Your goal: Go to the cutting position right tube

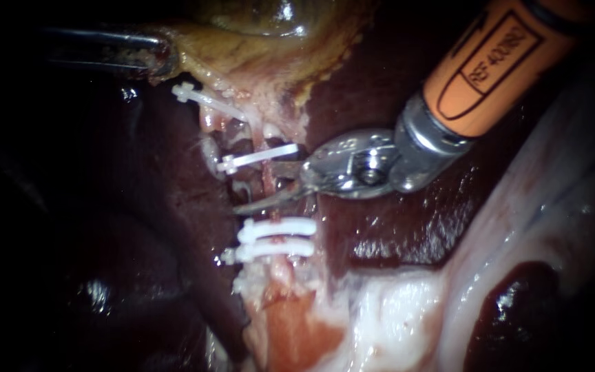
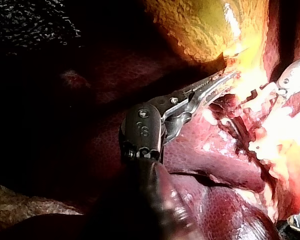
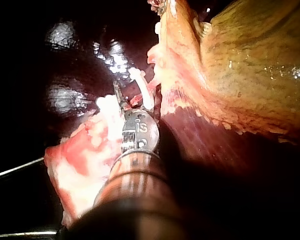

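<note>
The right tube point(image 1: 268, 184), a thin pink strand, runs down between one white clip point(image 1: 256, 159) above and two white clips point(image 1: 276, 229) below. My right instrument point(image 1: 262, 186) has an orange shaft and thin blades. The blades stand open, one on each side of the tube in the gap between those clips. In the right wrist view its shaft and metal wrist show, with the blade tips point(image 3: 121, 102) beside a white clip point(image 3: 142, 91). My left instrument point(image 1: 162, 59) is shut on the edge of the yellow-green gallbladder point(image 1: 270, 27) and holds it up; its jaws point(image 2: 224, 79) show the same hold.
Another white clip point(image 1: 201, 98) sits higher up on a strand to the left. Dark red liver point(image 1: 394, 227) lies on both sides of the tubes. Pale fatty tissue point(image 1: 380, 317) spreads below the clips.
</note>
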Available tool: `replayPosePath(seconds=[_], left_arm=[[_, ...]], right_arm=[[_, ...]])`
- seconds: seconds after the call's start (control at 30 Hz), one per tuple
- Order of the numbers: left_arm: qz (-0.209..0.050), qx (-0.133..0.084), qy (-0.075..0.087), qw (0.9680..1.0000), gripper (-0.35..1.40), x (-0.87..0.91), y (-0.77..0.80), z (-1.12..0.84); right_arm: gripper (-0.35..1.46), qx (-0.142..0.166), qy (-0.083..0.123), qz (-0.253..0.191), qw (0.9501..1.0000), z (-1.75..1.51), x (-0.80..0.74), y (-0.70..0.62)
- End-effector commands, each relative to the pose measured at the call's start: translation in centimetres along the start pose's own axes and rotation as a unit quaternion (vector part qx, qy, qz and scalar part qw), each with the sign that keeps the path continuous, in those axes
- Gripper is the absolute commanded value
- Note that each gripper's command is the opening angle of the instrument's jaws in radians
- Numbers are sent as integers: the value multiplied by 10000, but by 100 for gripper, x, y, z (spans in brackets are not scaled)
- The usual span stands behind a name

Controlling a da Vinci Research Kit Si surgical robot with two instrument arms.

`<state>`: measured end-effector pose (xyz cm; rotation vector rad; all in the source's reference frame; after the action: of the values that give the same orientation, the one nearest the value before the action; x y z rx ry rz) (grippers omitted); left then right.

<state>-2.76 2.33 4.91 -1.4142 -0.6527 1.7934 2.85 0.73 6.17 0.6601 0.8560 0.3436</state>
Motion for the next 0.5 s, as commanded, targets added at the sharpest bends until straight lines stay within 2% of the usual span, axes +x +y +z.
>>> replayPosePath(seconds=[0.03, 0.3, 0.4, 0.5], left_arm=[[0, 1, -2, 10000, -35, 0, 0, 0], [0, 3, -1, 10000, -35, 0, 0, 1], [0, 3, -1, 10000, -35, 0, 0, 1], [0, 5, 0, 10000, -35, 0, 1, 2]], right_arm=[[140, 28, 87, 63, 9999, 3, 1, 1], [142, 362, 668, 255, 9968, 11, 8, 0], [142, 686, 877, 360, 9931, 9, 12, -7], [135, 1039, 950, 291, 9896, 9, 15, -19]])
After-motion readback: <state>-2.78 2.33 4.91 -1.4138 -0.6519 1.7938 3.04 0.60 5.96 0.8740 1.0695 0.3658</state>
